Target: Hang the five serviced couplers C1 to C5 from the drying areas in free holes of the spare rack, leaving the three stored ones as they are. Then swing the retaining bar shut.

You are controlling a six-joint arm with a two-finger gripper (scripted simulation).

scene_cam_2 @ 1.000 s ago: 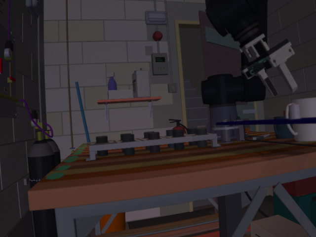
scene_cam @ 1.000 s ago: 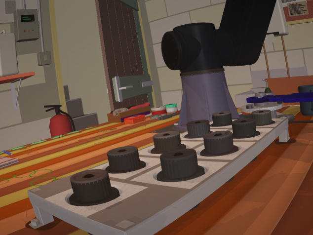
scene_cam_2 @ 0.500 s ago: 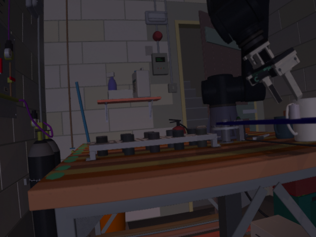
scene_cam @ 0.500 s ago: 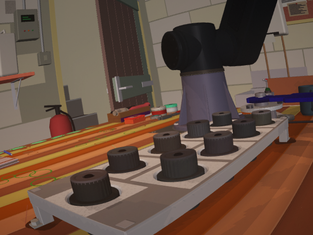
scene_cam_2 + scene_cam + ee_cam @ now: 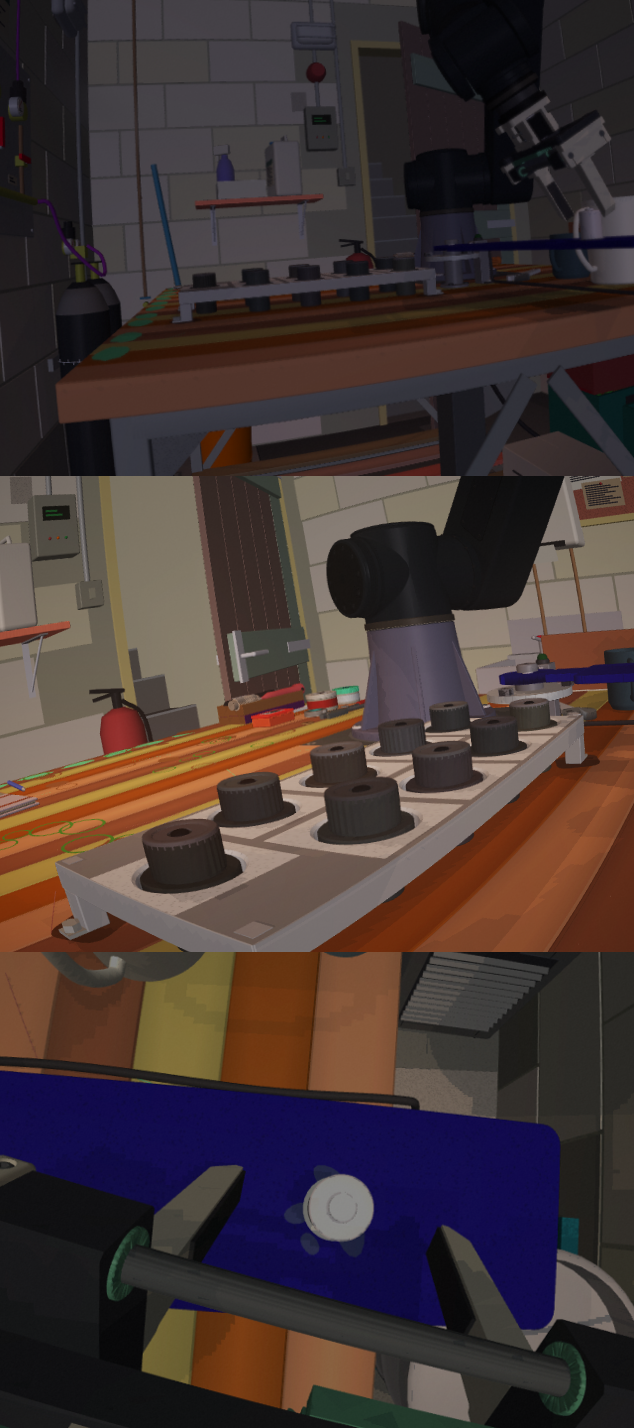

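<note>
The blue retaining bar (image 5: pixel 287 1193) lies flat just under my gripper (image 5: pixel 338 1208). A pale round knob (image 5: pixel 338 1206) stands on the bar, between the fingers as the wrist camera sees it. The gripper (image 5: pixel 584 205) is open and holds nothing. It hangs tilted a short way above the bar's free end (image 5: pixel 563 243). The bar (image 5: pixel 568 675) sticks out from its pivot at the far end of the grey rack (image 5: pixel 328 829), swung away from it. Several dark couplers (image 5: pixel 361 809) sit in the rack's holes.
The arm's base (image 5: pixel 415 681) stands behind the rack. A white mug (image 5: pixel 609 241) and a dark mug (image 5: pixel 619 678) stand near the bar's free end. A thin black cable (image 5: pixel 205 1080) runs across the bench beyond the bar. Tape rolls and boxes (image 5: pixel 287 709) lie at the far edge.
</note>
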